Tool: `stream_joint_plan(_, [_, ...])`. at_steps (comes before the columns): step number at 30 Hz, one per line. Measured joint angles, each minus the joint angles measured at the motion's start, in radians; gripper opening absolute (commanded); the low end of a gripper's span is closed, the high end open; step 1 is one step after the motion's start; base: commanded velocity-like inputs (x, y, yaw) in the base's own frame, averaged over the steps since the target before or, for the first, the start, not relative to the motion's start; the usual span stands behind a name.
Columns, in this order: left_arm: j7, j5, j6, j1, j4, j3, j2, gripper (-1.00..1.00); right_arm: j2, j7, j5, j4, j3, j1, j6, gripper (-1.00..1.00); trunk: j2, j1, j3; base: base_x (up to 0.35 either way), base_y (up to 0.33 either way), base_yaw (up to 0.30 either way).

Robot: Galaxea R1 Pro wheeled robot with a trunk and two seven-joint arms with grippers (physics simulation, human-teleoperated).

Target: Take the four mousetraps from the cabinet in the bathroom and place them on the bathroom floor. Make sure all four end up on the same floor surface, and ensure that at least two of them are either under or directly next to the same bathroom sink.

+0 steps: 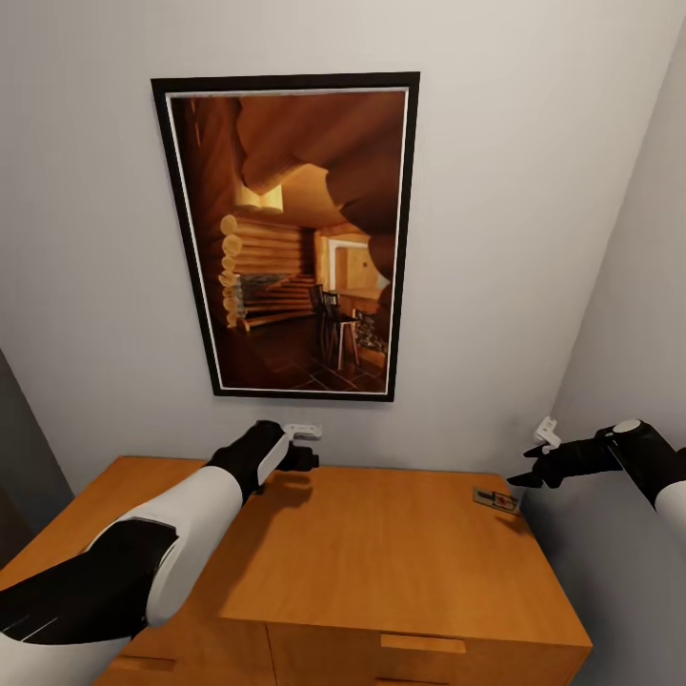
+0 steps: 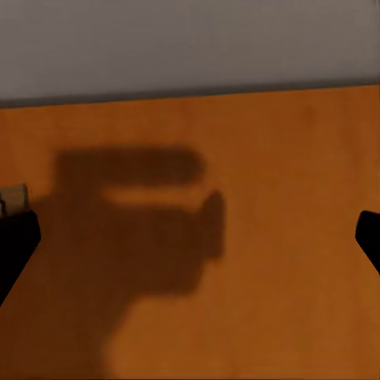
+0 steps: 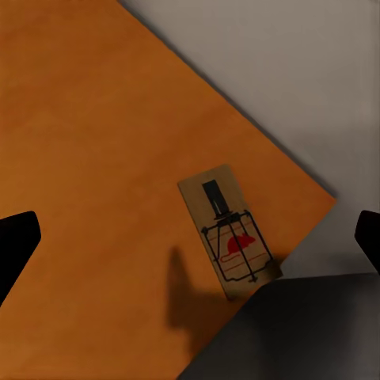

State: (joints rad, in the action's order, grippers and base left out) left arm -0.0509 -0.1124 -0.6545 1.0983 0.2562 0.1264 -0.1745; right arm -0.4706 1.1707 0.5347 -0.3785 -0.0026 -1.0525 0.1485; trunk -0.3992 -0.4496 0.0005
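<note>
One mousetrap [image 1: 496,498], a small tan board with dark wire and a red mark, lies flat near the back right corner of the orange-brown cabinet [image 1: 381,553]. My right gripper [image 1: 527,475] hovers just above and to the right of it, open and empty. In the right wrist view the mousetrap [image 3: 229,233] sits between the spread fingers [image 3: 17,241], close to the cabinet's edge. My left gripper [image 1: 303,448] hangs open over the back left of the cabinet top [image 2: 261,158], holding nothing. A small tan scrap [image 2: 12,195] shows beside one left finger; I cannot tell what it is.
A large framed picture [image 1: 295,238] hangs on the wall right behind the cabinet. A grey side wall [image 1: 629,286] stands close on the right, by my right gripper with its small white piece. A drawer handle [image 1: 424,643] shows on the cabinet front.
</note>
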Motion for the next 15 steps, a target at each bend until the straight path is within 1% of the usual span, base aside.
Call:
stream_joint_plan(3, [0.014,-0.001,0.007,0.0,-0.002,0.022,0.0,1.0,0.0,-0.001,0.0,0.0,0.0,0.0,0.001,1.0,0.0,0.0,0.0,0.0,0.0,0.0])
stream_joint_plan(4, [0.036,-0.001,0.009,-0.001,-0.003,0.047,0.0,1.0,0.0,-0.001,0.0,0.0,0.0,0.0,0.001,1.0,0.0,0.0,0.0,0.0,0.0,0.0])
stream_joint_plan(6, [0.073,-0.001,0.011,-0.001,-0.003,0.081,0.0,1.0,0.0,-0.001,0.0,0.0,0.001,0.0,0.001,1.0,0.0,0.0,0.0,0.0,0.0,0.0])
stream_joint_plan(12, [0.233,-0.002,0.017,-0.003,0.003,0.196,0.0,1.0,0.0,-0.002,0.0,0.0,0.001,0.0,0.002,1.0,0.0,0.0,0.0,0.0,0.0,0.0])
stream_joint_plan(14, [0.276,-0.002,0.018,-0.003,0.009,0.226,0.0,1.0,0.0,-0.003,0.0,0.0,0.001,0.0,0.002,1.0,0.0,0.0,0.0,0.0,0.0,0.0])
stream_joint_plan(15, [0.305,-0.003,0.018,-0.003,0.02,0.248,0.0,1.0,0.0,-0.003,0.001,0.0,0.001,0.0,0.002,1.0,0.0,0.0,0.0,0.0,0.0,0.0])
